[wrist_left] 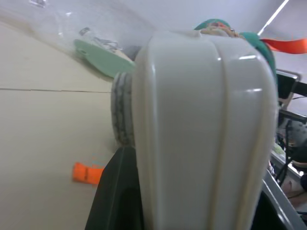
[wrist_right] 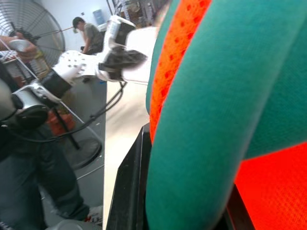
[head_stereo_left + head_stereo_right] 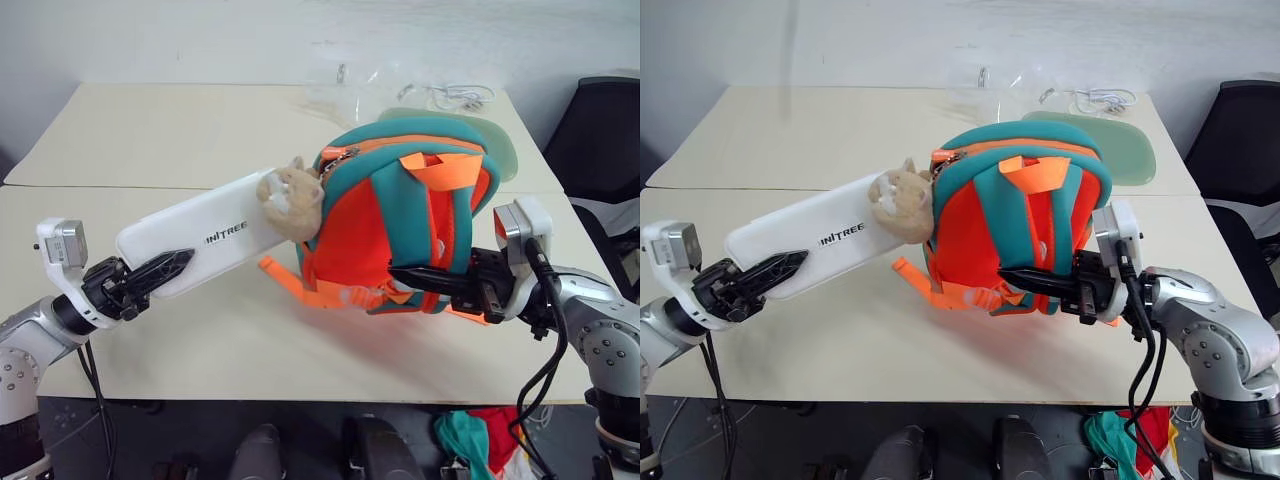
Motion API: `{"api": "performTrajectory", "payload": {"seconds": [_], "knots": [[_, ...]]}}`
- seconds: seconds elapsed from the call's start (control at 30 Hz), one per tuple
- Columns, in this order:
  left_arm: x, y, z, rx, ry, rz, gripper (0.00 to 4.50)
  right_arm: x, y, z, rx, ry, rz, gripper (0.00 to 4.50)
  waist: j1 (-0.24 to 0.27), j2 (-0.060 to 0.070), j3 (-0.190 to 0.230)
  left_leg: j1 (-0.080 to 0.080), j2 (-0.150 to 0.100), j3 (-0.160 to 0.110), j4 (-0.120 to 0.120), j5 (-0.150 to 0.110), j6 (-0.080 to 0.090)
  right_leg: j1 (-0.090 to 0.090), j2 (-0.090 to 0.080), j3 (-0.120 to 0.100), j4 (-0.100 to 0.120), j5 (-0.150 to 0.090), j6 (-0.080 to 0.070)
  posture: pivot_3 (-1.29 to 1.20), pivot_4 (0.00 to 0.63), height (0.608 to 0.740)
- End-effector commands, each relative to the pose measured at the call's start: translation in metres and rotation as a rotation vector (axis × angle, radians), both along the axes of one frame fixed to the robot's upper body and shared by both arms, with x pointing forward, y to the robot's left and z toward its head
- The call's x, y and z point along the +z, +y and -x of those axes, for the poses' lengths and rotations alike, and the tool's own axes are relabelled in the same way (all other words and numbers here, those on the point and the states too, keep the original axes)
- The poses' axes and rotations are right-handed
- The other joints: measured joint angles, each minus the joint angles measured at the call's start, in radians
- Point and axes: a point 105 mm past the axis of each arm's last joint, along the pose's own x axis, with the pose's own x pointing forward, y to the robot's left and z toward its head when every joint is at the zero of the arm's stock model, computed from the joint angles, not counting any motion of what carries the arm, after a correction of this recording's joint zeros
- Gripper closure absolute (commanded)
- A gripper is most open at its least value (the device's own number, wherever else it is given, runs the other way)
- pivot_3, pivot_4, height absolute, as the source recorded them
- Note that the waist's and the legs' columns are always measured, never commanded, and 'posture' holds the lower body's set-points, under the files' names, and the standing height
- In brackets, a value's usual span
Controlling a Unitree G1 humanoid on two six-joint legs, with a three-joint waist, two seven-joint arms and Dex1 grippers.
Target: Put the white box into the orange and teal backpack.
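Observation:
The white box (image 3: 210, 235), long and flat with dark lettering, is lifted off the table at a slant. My left gripper (image 3: 172, 264) is shut on its near end, and in the left wrist view the box (image 1: 201, 129) rises between the fingers. Its far end reaches the orange and teal backpack (image 3: 395, 225), behind the tan plush toy (image 3: 292, 200) by the zipper. The backpack is raised and tilted toward the box. My right gripper (image 3: 412, 276) is shut on a teal strap (image 2: 211, 120) on the backpack's lower side.
A pale green pad (image 3: 503, 150) lies behind the backpack, with a white cable (image 3: 455, 97) and clear plastic (image 3: 340, 95) at the table's back. A black chair (image 3: 600, 130) stands at the right. A person (image 2: 88, 33) and a fan (image 2: 24, 24) are off the table's left side.

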Motion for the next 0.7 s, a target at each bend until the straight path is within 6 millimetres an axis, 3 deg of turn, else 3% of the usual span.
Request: {"api": "performTrajectory", "payload": {"seconds": [0.03, 0.23, 0.33, 0.5, 0.7], "knots": [[0.028, -0.013, 0.009, -0.053, -0.142, -0.024, 3.18, -0.002, 0.001, -0.002, -0.002, -0.033, 0.002, 4.48, 0.0, 0.0, 0.0, 0.0, 0.0, 0.0, 0.0, 0.0, 0.0, 0.0, 0.0, 0.0, 0.0, 0.0, 0.0, 0.0, 0.15, 0.74], [0.048, -0.023, 0.019, -0.135, -0.188, -0.044, 3.18, -0.009, 0.0, -0.008, -0.012, -0.032, 0.025, 4.48, 0.0, 0.0, 0.0, -0.001, 0.0, 0.001, 0.0, 0.002, -0.003, 0.0, 0.0, 0.0, -0.002, 0.0, 0.0, 0.0, 0.15, 0.74], [0.045, -0.025, 0.025, -0.187, -0.154, -0.104, 3.18, -0.01, 0.001, -0.011, -0.018, -0.038, 0.025, 4.48, -0.002, 0.0, 0.0, -0.001, -0.001, 0.001, 0.0, 0.002, -0.003, 0.0, 0.0, 0.0, -0.002, 0.0, 0.0, 0.0, 0.15, 0.74], [0.019, -0.025, 0.009, -0.158, -0.168, -0.252, 3.18, -0.011, 0.005, -0.012, -0.008, -0.036, 0.021, 4.48, 0.0, 0.001, 0.0, 0.0, -0.001, 0.001, 0.0, 0.002, -0.003, 0.0, 0.0, 0.001, -0.001, 0.0, 0.0, 0.0, 0.15, 0.74], [0.012, -0.036, -0.015, -0.167, -0.271, -0.362, 3.18, -0.013, 0.006, -0.009, 0.016, -0.032, 0.042, 4.48, 0.008, 0.0, 0.0, -0.001, -0.001, 0.001, 0.0, 0.001, -0.002, 0.0, 0.0, 0.0, -0.002, 0.0, 0.0, 0.0, 0.15, 0.74]]}}
